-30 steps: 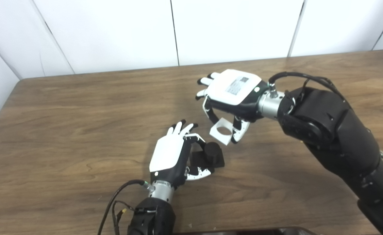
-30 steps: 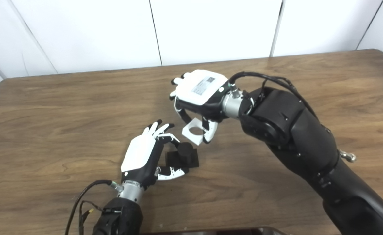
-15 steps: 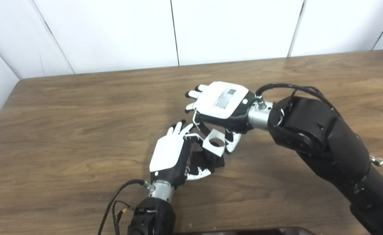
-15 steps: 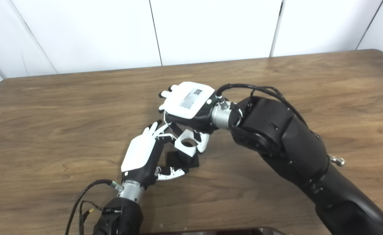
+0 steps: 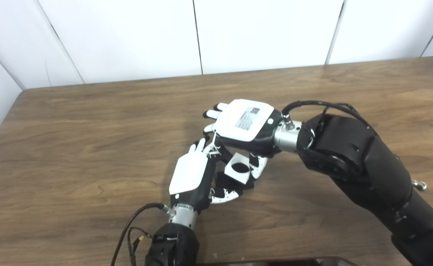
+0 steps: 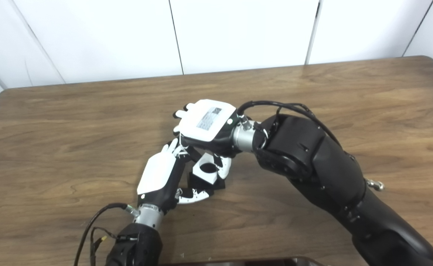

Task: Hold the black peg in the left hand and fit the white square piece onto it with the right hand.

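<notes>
Your right hand (image 5: 244, 127) pinches the white square (image 5: 236, 171) directly over the peg (image 5: 251, 183) that your left hand (image 5: 194, 177) clamps on the table (image 5: 72, 147), hole seems lined up, so push straight down

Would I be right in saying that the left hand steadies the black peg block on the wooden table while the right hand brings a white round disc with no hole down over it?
Not quite. In the left eye view the right hand holds a white square piece with a round hole, not a solid disc. The rest stands: the left hand steadies the black peg block on the wooden table.
</notes>
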You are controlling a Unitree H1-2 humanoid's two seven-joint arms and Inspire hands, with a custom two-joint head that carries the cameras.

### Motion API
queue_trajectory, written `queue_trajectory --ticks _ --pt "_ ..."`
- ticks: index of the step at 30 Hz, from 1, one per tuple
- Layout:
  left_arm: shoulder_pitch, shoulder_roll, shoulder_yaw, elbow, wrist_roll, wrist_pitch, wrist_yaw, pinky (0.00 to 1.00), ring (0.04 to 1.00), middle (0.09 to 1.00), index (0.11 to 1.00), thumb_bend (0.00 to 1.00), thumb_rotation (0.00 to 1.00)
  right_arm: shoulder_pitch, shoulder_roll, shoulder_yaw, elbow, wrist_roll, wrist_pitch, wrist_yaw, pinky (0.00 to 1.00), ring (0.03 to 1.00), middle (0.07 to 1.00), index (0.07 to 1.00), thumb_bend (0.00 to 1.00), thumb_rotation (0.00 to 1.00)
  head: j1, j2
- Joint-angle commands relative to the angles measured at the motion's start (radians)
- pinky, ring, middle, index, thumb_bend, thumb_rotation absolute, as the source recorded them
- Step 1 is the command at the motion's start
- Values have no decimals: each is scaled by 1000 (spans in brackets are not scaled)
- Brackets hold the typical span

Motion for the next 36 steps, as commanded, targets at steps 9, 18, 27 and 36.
queue_trajectory --ticks 9,18,27,36 --pt "-17 -12 -7 -19 19 -4 22 1000 1000 914 491 523 61 -14 10 -17 10 -9 -37 -34 1000 998 893 482 525 136 0 3" --pt "-16 -15 -6 -22 19 1 21 1000 1000 917 492 523 62 -24 8 -19 37 -22 -52 -47 1000 1000 897 482 525 137 -3 2" --pt "-17 -19 -9 -16 19 -2 29 1000 1000 913 491 524 63 -17 1 -24 56 -48 -86 -82 1000 1000 902 482 526 140 -2 0" --pt "-14 -23 -10 -20 22 5 25 1000 1000 918 492 524 64 -17 -1 -35 70 -38 -88 -80 1000 1000 908 482 525 138 2 1"
